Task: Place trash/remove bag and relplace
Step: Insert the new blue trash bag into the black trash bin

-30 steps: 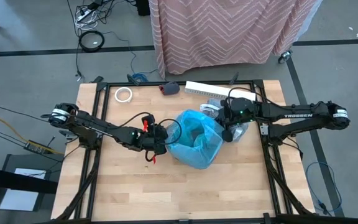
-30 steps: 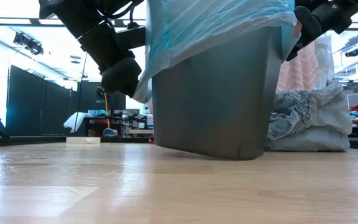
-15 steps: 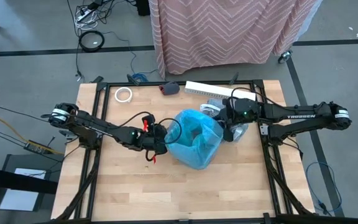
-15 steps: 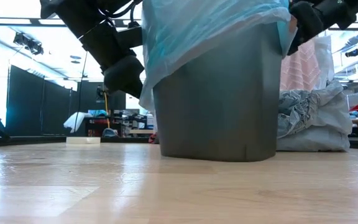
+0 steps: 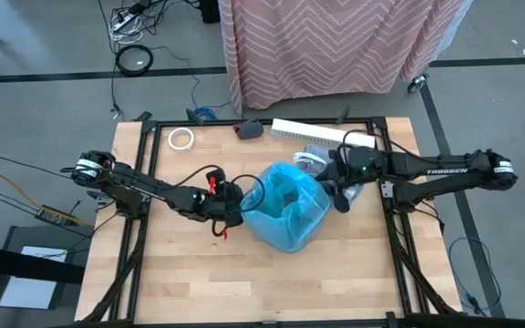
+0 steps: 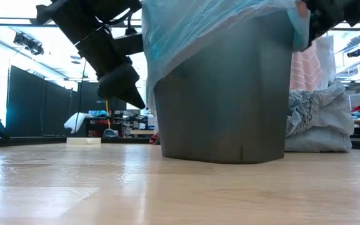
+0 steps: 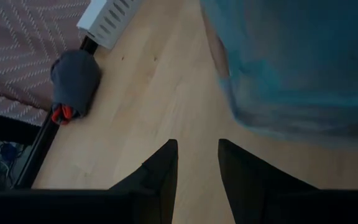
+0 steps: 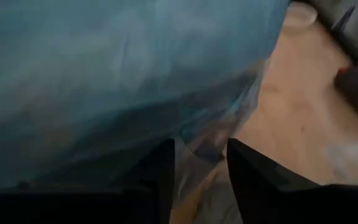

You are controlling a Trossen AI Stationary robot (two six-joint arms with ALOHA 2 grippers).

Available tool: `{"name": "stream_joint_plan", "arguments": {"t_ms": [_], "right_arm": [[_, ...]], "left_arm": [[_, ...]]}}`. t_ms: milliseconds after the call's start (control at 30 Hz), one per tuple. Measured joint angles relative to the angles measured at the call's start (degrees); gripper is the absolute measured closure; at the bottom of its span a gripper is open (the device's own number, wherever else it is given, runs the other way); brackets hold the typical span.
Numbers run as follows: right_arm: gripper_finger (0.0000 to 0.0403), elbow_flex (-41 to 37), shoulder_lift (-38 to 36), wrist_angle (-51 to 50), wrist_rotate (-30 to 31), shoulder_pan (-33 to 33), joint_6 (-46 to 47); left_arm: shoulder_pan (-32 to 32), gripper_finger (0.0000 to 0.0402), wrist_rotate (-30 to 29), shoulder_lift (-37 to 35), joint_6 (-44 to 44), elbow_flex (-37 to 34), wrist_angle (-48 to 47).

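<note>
High view: both claws (image 5: 235, 211) (image 5: 339, 196) flank blue-lined bin (image 5: 285, 211), narrowly parted, empty.

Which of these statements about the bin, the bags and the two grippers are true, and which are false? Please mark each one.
1. A blue bag lines the grey bin. True.
2. The bin lies tipped over on the table. False: in the low view it stands upright on its base.
3. The left gripper holds the blue bag. False: its fingers are apart with nothing between them, beside the bin.
4. A crumpled grey bag lies on the table beside the bin. True.
5. The white tape roll is inside the bin. False: it lies on the table near the far left corner.
6. The right gripper is at the blue bag's edge. True.
</note>
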Motion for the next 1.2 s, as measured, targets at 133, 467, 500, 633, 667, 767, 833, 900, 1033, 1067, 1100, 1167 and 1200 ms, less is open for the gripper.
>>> {"name": "stream_joint_plan", "arguments": {"t_ms": [133, 467, 500, 633, 667, 767, 833, 900, 1033, 1067, 1100, 1167, 1200], "right_arm": [[0.0281, -0.32, 1.22, -4.2, 1.51, 0.74, 1.33], [0.0281, -13.66, 2.34, 14.29, 1.9, 1.16, 3.08], [0.0281, -14.54, 2.36, 15.68, 2.13, 1.16, 3.48], [0.0282, -16.69, 3.29, 16.8, 5.69, 1.46, 4.48], [0.0282, -17.08, 3.81, 16.67, 6.75, 1.77, 4.5], [0.0281, -17.47, 6.16, 17.46, 8.81, 2.69, 4.23], [0.0282, -17.52, 8.3, 18.03, 10.44, 3.01, 3.87], [0.0282, -17.59, 10.75, 19.26, 10.99, 3.18, 3.52], [0.0279, -17.57, 14.82, 23.2, 11.34, 3.96, 3.22], [0.0279, -17.57, 15.8, 23.16, 11.96, 4.15, 2.62], [0.0278, -17.56, 16.81, 23.27, 12.78, 4.42, 2.41], [0.0277, -17.54, 18.45, 23.24, 13.91, 4.62, 2.39], [0.0276, -17.55, 18.88, 23.37, 14.04, 4.72, 2.39]], "left_arm": [[0.0, 0.0278, -0.03, 0.0, -1.18, -0.18, 0.13], [0.0, 0.0278, -0.14, 0.0, -1.27, -0.18, 3.5], [0.0, 0.0278, -0.14, 0.0, -1.27, -0.18, 3.49], [0.02, 0.0278, -0.16, 0.01, -1.27, -0.18, 4.34], [0.02, 0.0278, -0.14, 0.02, -1.26, -0.18, 4.95], [0.02, 0.0278, -0.19, 0.02, -1.24, -0.18, 6.45], [0.02, 0.0278, -0.42, 0.02, -1.14, -0.18, 6.94], [0.0, 0.0278, -0.45, 0.02, -1.14, -0.18, 7.68], [0.02, 0.0278, -1.31, 0.02, -1.09, -0.18, 7.35], [0.0, 0.0278, -2.55, 0.02, -1.06, -0.18, 7.11], [0.0, 0.0278, -4.03, 0.02, -1.0, -0.18, 6.99], [0.02, 0.0278, -8.2, 0.02, 0.09, -0.18, 6.8], [0.02, 0.0278, -10.72, 0.02, 1.0, -0.18, 6.87]]}}
